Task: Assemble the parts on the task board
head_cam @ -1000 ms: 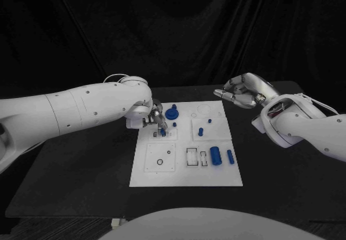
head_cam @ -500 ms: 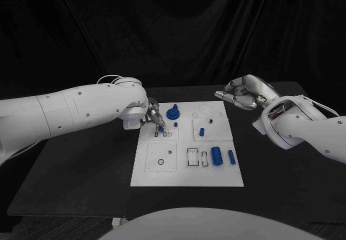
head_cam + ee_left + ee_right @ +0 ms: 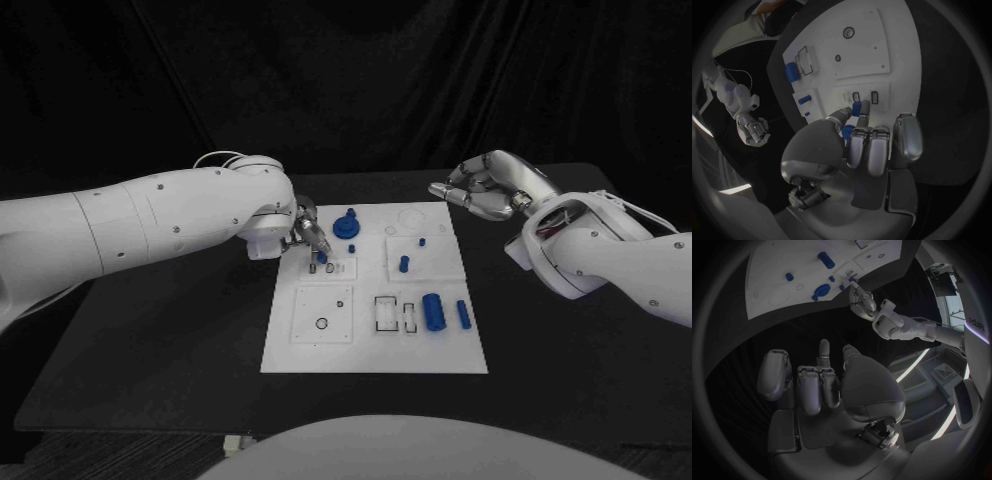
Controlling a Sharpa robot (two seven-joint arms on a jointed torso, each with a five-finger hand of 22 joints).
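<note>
Fingertips of the silver left hand (image 3: pixel 306 236) pinched a small blue peg (image 3: pixel 856 108) just above the two little slots at the far left of the white rectangular task board (image 3: pixel 361 350). Beyond the board's far right corner, the silver right hand (image 3: pixel 479 186) hovered over the black table (image 3: pixel 173 330), fingers curled closed, holding nothing.

The task board (image 3: pixel 372 350) lies in the middle of the tabletop (image 3: pixel 173 340). The left robot hand (image 3: pixel 307 238) is over the board's far left part, pinching a small peg (image 3: pixel 319 258) just above two slots (image 3: pixel 330 268). The right robot hand (image 3: pixel 476 190) hangs beyond the board's far right corner, off the board. Two cylinders (image 3: pixel 444 311) lie side by side on the board's right side.
</note>
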